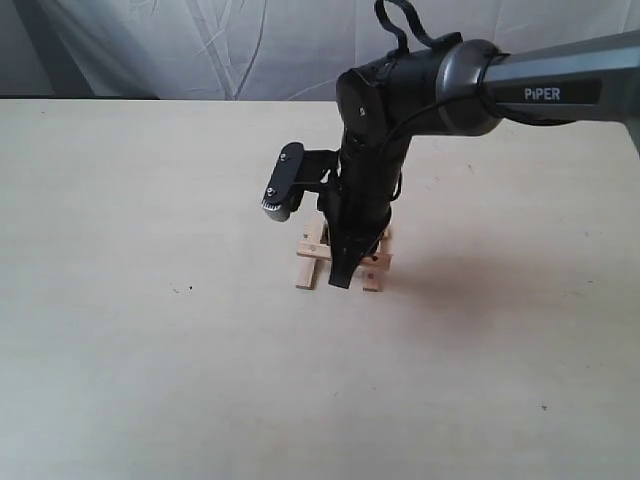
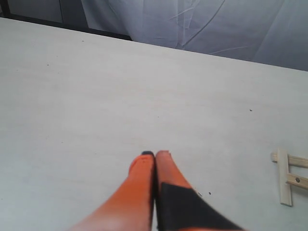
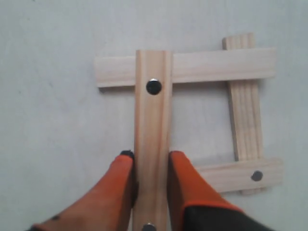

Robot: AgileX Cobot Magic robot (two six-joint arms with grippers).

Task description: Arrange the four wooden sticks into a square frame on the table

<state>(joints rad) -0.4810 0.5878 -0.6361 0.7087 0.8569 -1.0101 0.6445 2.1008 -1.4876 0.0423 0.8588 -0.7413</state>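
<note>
Reaching in from the 2 o'clock edge of the exterior view, the black right arm point(image 1: 440, 85) points the right gripper point(image 1: 343, 278) straight down onto the small hollow square frame of light wood slats point(image 1: 310, 268); the frame lies on the wide pale cream matte table point(image 1: 130, 200), just off centre toward 5 o'clock; a tiny dark speck point(image 1: 188, 290) marks the tabletop well apart from it, toward 9 o'clock.

In the right wrist view the right gripper point(image 3: 152, 159) has its orange fingers point(image 3: 120, 183) pinching a flat tan wooden stick point(image 3: 153, 115) by its long edges; this held stick lies over a second stick point(image 3: 216, 65) crossing it squarely, with a dark dot point(image 3: 154, 86) at the crossing; the second stick in turn covers one end of a third stick point(image 3: 245, 120) that runs parallel to the held one; a fourth stick point(image 3: 240, 174), dotted near its end, lies over the third stick's other end; where it meets the held stick is hidden behind a finger.

In the left wrist view the left gripper point(image 2: 155, 156) hangs over bare table with its orange jaws pressed together on nothing; part of the frame point(image 2: 285, 178) shows at that picture's edge, well apart from it.
</note>
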